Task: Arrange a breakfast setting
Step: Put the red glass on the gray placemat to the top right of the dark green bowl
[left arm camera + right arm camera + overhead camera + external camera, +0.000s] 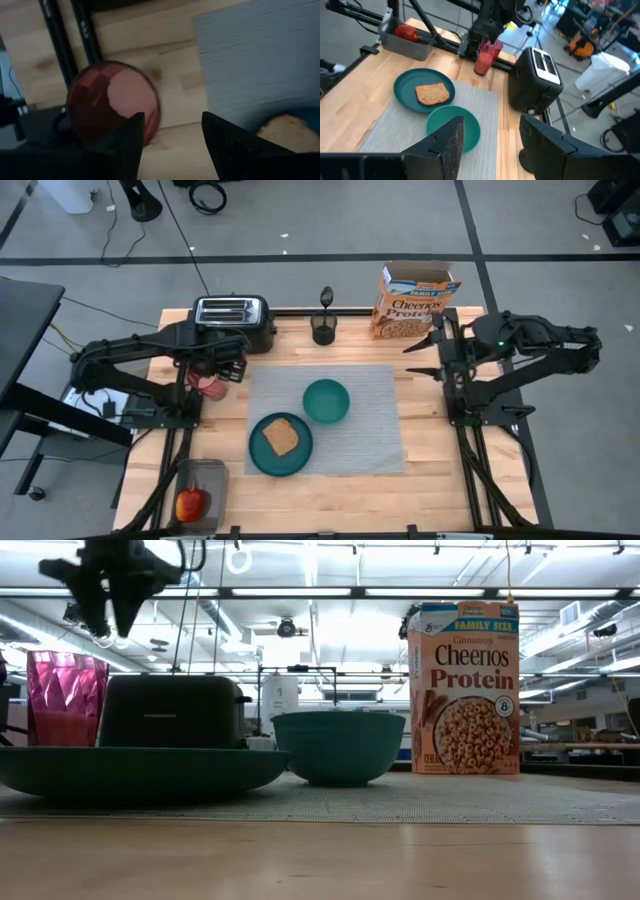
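A grey ribbed placemat (340, 430) lies mid-table. On it rest a teal plate (262, 455) bearing a toast slice (281, 437) and a smaller teal bowl (326, 401). A translucent pink cup (112, 107) stands upright on the wood left of the mat. My left gripper (172, 135) hangs open above it, pointing down and beside its rim, touching nothing; the low view shows this gripper (112, 625) well above the cup (65, 695). The Cheerios box (415, 302) stands at the far edge. My right gripper (487, 145) waits open, raised, near the box.
A black toaster (235, 320) stands at the far left, just beyond the cup. A small black cup (323, 330) with a spoon-like handle sticking out of it stands at the far middle. A red apple (190, 503) lies in a grey tray (208, 476) at the near left.
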